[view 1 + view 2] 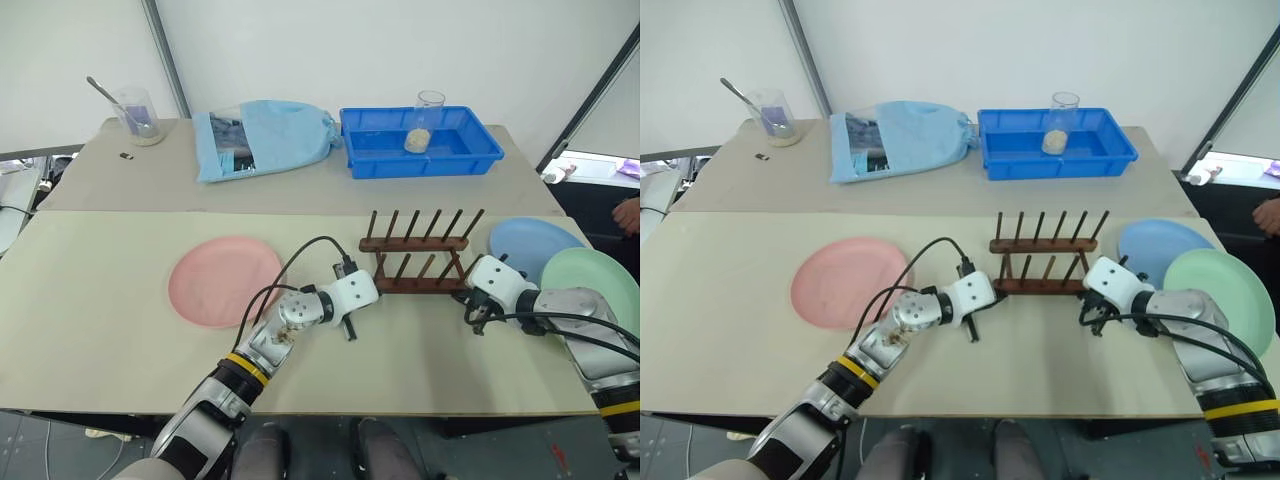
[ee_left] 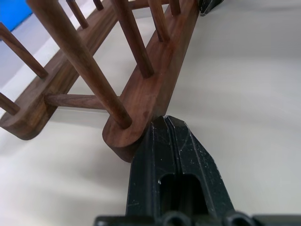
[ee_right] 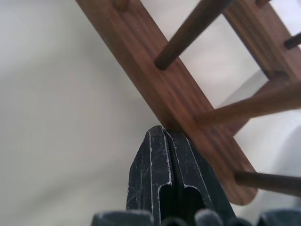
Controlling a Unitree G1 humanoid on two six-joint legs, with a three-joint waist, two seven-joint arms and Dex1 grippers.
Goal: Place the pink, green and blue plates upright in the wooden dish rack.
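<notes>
The left gripper (image 2: 168, 123) has its fingers (image 2: 155, 150) pressed flat together with nothing between them, their tips at the rounded left end of the near rail of the wooden dish rack (image 1: 418, 262). The right gripper (image 3: 163, 132) is likewise closed on nothing, its fingers (image 3: 150, 165) meeting the outer edge of that same rail near its right end. The rack stands empty on the desk (image 1: 100, 330) between the two arms, its pegs leaning slightly. The pink plate (image 1: 222, 281) lies flat to the left of the rack, well apart from it. The blue plate (image 1: 530, 244) lies flat just right of the rack, and the green plate (image 1: 592, 282) partly overlaps its near right edge.
</notes>
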